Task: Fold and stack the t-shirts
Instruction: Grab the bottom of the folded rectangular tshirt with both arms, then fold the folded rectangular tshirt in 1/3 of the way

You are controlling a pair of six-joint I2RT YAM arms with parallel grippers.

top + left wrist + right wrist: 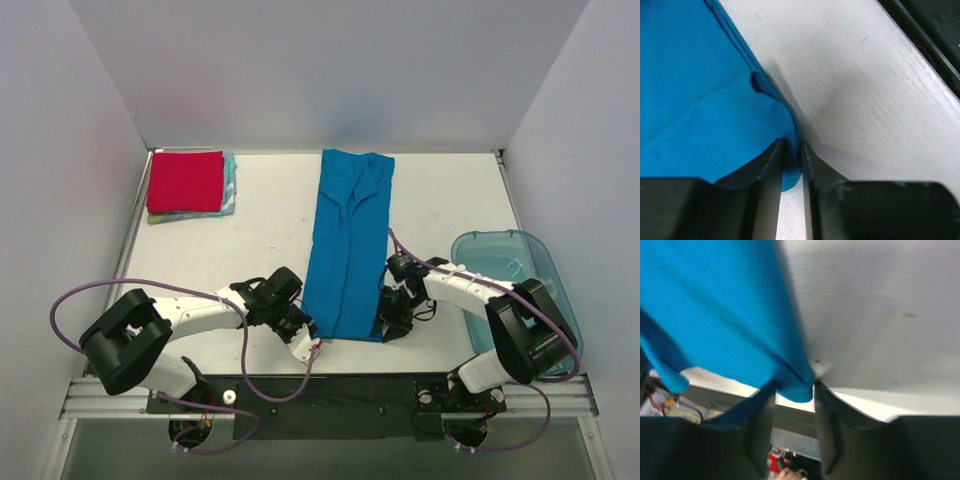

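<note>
The bright blue t-shirt lies in a long narrow strip down the middle of the table, sleeves folded in. My left gripper is closing on its near left corner. My right gripper is closing on its near right corner, with the hem lifted off the table. A folded red t-shirt lies on top of folded light teal and yellowish ones at the far left.
A translucent blue plastic bin stands at the right edge beside my right arm. White walls close in the table on three sides. The table's near edge and a black rail run just on the near side of both grippers.
</note>
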